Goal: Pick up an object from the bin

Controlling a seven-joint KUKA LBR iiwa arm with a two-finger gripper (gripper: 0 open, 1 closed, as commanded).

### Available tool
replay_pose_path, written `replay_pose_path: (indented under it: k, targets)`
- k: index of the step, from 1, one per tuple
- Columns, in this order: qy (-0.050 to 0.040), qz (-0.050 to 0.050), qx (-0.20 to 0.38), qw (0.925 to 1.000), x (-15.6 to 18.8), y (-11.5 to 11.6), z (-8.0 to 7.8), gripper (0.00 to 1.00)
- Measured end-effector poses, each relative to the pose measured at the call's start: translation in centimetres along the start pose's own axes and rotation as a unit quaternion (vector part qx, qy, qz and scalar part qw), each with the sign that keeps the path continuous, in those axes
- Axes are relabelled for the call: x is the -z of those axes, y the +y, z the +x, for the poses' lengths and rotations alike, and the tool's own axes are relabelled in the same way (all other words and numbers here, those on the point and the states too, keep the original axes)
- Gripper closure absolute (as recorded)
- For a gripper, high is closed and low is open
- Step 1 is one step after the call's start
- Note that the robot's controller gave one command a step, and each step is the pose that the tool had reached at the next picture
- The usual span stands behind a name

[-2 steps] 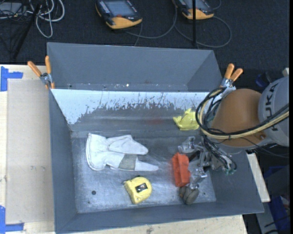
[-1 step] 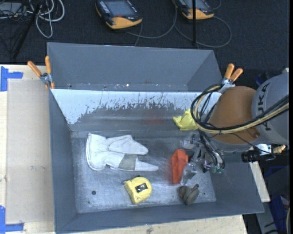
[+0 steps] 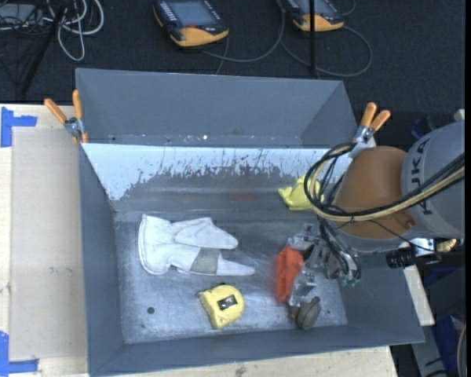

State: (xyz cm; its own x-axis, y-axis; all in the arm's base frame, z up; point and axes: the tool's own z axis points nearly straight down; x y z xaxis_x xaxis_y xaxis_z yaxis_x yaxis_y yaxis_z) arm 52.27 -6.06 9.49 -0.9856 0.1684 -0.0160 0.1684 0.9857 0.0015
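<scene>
Bin (image 3: 220,116) of grey metal, arm (image 3: 377,187) reaching in from the right. A white glove (image 3: 173,246) lies left of centre. The gripper (image 3: 304,283) hangs low over the floor's right part, just beside an orange-red piece (image 3: 286,273), perhaps touching it; whether the pincer is released or clenched cannot be told. A yellow tape measure (image 3: 221,305) lies near the front wall, a yellow scrap (image 3: 294,196) behind the arm, and a dark lump (image 3: 306,313) below the gripper.
</scene>
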Motion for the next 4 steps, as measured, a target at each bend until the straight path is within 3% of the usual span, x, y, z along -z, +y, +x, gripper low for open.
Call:
replay_pose_path:
  k: [1,3,4]
  targets:
    - [0.0000,0.000,0.000,1.0000,0.0,0.0,0.0,1.00]
    - [0.0110,0.000,0.001,0.9999,2.5,0.0,0.4,1.00]
    - [0.0067,0.000,0.001,1.0000,3.8,0.0,0.1,1.00]
